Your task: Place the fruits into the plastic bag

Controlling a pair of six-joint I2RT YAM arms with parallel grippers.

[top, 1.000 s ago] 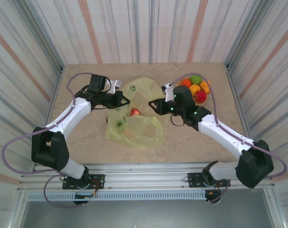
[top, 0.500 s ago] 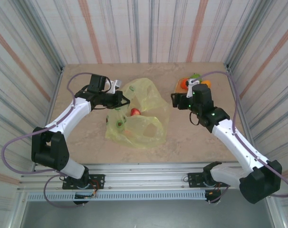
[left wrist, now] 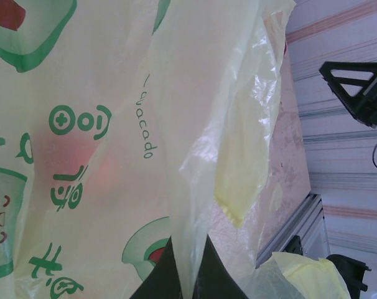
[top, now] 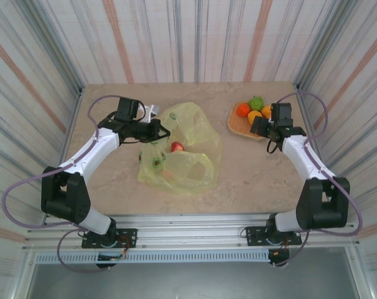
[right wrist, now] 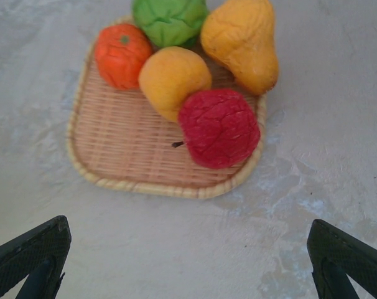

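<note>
The right end effector (right wrist: 187, 258) stood wide open, with 5 fruits (right wrist: 219, 128) on the woven tray (right wrist: 120, 156) just ahead of it. The left end effector (top: 160, 132) pinched the plastic bag (top: 188, 168) at its edge.

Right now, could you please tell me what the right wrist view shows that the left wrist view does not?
Right wrist: five fruits clustered on the woven tray, the right jaws spread wide and empty. Left wrist: the plastic bag up close, a fold pinched in the left jaws, a reddish blur behind its film, and striped wall. Shared: the marbled table and dark jaw tips.
</note>
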